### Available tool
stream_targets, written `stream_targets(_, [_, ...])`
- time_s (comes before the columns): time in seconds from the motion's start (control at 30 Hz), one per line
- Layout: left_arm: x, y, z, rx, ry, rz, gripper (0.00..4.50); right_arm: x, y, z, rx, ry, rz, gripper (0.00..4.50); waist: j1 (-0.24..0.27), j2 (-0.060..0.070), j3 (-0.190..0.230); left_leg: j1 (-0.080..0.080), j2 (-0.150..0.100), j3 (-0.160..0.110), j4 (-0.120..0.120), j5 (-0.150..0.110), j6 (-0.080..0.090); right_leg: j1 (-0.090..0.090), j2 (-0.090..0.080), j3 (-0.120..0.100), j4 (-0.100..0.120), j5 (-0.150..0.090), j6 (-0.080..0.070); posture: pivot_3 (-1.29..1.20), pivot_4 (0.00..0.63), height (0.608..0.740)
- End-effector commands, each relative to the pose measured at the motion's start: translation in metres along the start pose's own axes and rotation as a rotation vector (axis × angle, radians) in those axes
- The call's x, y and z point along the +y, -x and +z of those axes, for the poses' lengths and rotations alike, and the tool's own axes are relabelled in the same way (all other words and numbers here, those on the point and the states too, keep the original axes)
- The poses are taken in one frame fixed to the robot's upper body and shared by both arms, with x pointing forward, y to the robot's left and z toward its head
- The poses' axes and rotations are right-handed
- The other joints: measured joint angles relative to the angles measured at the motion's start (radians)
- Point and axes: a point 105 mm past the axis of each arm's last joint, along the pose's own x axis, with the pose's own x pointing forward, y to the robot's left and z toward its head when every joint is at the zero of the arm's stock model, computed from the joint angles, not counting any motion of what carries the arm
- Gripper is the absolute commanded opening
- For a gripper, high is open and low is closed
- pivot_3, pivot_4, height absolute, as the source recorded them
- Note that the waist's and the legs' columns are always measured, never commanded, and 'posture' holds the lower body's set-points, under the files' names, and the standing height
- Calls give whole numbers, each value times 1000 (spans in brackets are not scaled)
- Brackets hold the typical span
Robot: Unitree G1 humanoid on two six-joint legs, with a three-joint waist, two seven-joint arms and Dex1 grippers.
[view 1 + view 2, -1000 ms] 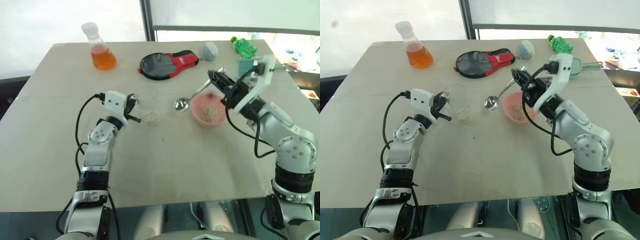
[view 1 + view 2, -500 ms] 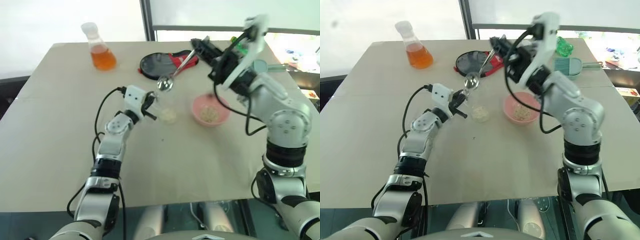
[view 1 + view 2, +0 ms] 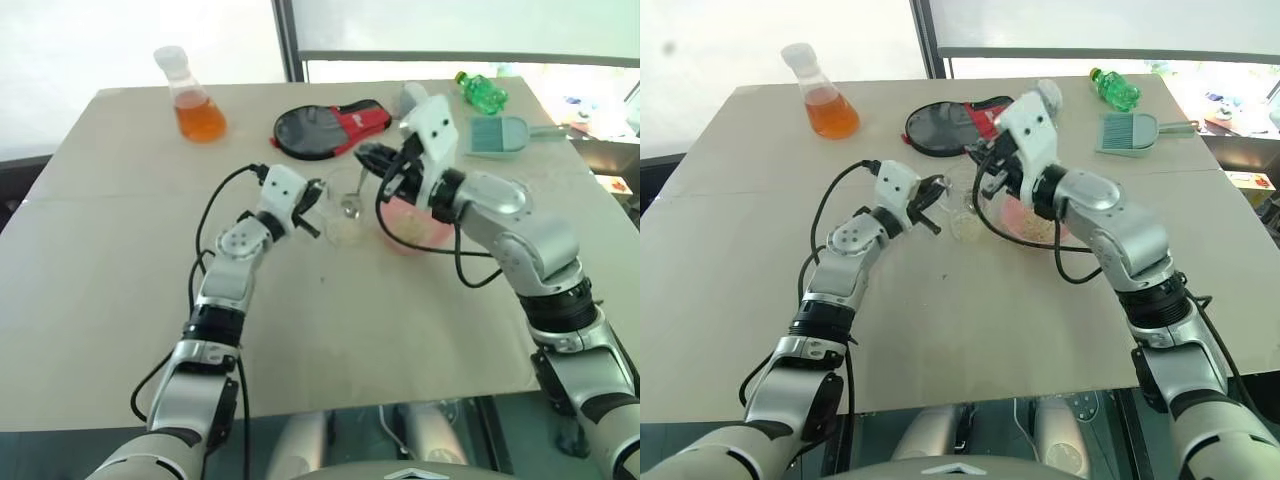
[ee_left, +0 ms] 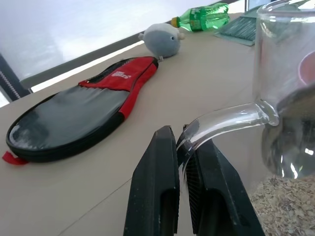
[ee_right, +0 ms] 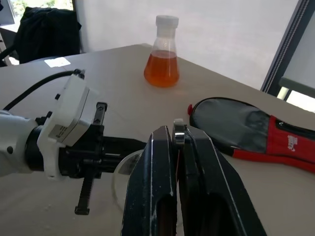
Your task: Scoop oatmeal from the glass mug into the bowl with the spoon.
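Down from above the paddle case, the right hand (image 3: 372, 160) now has its clamped spoon (image 3: 352, 200) dipped into the glass mug (image 3: 344, 208), whose handle the left hand (image 3: 312, 200) pinches; the bowl (image 3: 415, 236) sits just beyond.

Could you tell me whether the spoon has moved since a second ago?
Yes. The spoon, gripped by the right gripper, has left the pink bowl's side and now dips into the glass mug, closer to the flask side.
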Motion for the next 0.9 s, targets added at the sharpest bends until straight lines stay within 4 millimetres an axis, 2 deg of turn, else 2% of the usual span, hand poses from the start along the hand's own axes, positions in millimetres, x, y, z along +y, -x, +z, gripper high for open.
stream_targets(0.03, [12, -2, 21, -58, -101, 16, 92, 2, -2, 10, 4, -40, 9, 0, -1, 0, 0, 0, 0, 0, 0, 0, 0, 0, 0, 0, 0, 0, 0, 0, 150, 740])
stream_targets(0.3, [9, -4, 20, -64, -118, 8, 92, 9, -3, 0, 66, -257, 4, 0, 0, 0, 0, -1, 0, 0, 0, 0, 0, -1, 0, 0, 0, 0, 0, 0, 150, 740])
stream_targets(0.43, [5, -3, 17, -68, -113, 8, 92, -8, -2, 11, 18, -392, -86, 0, -1, 0, 0, -1, 0, 0, 0, 0, 0, -1, 0, 0, 1, 0, 0, 0, 150, 740])
stream_targets(0.6, [-5, -2, 11, -79, -89, -8, 92, -32, 5, 31, -39, -449, -147, 0, 0, 0, 0, -1, 0, 0, 0, 0, 0, -1, 0, 0, 1, 0, 0, 0, 150, 740])
stream_targets(0.77, [-8, -2, 2, -74, -57, 6, 92, -40, 12, 39, -59, -488, -174, 0, 0, 0, 0, -1, 0, 0, 0, 0, 0, -1, -1, 0, 1, 0, 0, 0, 150, 740])
stream_targets(0.9, [-9, -3, 0, -79, -24, 14, 92, -39, 15, 37, -58, -547, -184, 0, 0, 0, 0, -1, 0, 0, 0, 0, 0, -1, -1, 0, 2, 0, 0, 0, 150, 740])
